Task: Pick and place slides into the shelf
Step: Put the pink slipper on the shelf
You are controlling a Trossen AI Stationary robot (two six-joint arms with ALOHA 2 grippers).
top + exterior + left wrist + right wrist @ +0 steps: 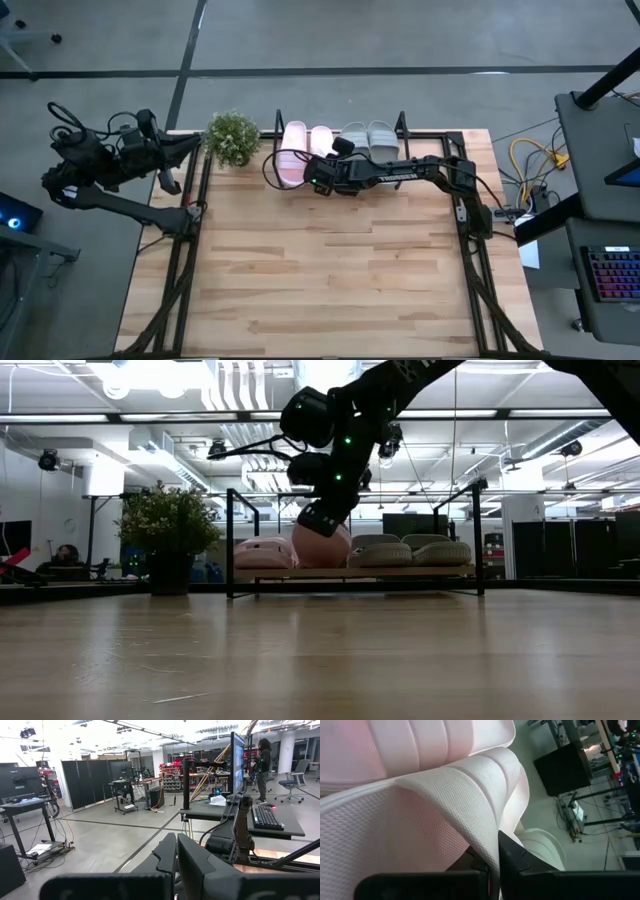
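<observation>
Right gripper looks pinched shut on the pink slide strap; should be lowered flat beside the grey slides before release.

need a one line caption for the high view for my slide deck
Right end effector grips a pink slide at the shelf beside two grey slides.

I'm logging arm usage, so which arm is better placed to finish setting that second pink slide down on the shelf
Right. The right gripper is shut on the second pink slide at the shelf. The left gripper is high over the table's back left corner, by the plant.
</observation>
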